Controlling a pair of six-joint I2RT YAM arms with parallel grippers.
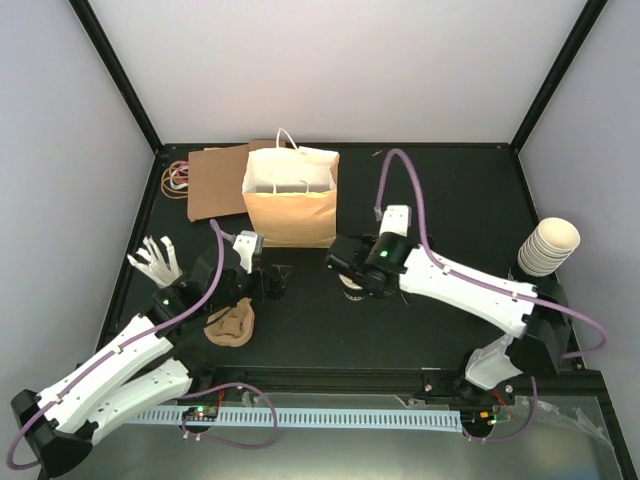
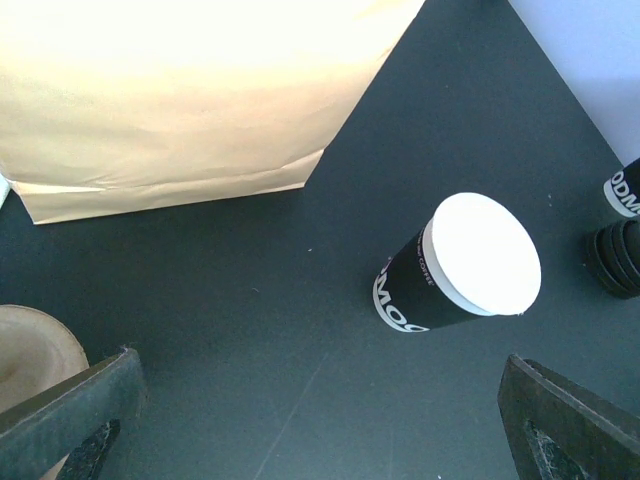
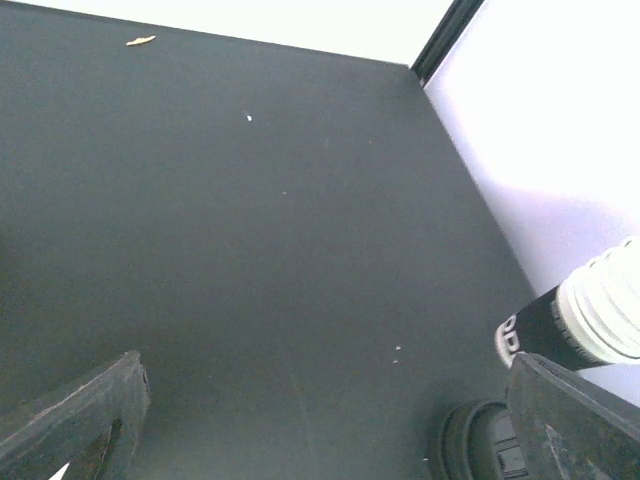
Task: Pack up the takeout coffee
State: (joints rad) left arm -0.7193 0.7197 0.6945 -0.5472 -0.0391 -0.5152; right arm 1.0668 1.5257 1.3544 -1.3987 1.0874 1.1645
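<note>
One takeout coffee (image 2: 470, 268), a dark cup with a white lid, stands on the black table right of the paper bag (image 2: 190, 90). In the top view this takeout coffee (image 1: 352, 290) shows just below my right gripper (image 1: 352, 268). My left gripper (image 2: 320, 420) is open, high over bare table, with the cup ahead and to the right of its fingers (image 2: 70, 410). My right gripper (image 3: 320, 420) is open too, with nothing between its fingers (image 3: 575, 420). The paper bag (image 1: 290, 195) stands upright and open at the back centre.
A brown pulp tray (image 1: 230, 325) lies by the left gripper. A stack of cream cups (image 1: 548, 247) in a dark cup and black lids (image 3: 480, 445) sit at the right edge. Flat brown paper (image 1: 213, 182), rubber bands (image 1: 177, 177) and white cutlery (image 1: 158, 262) lie at left.
</note>
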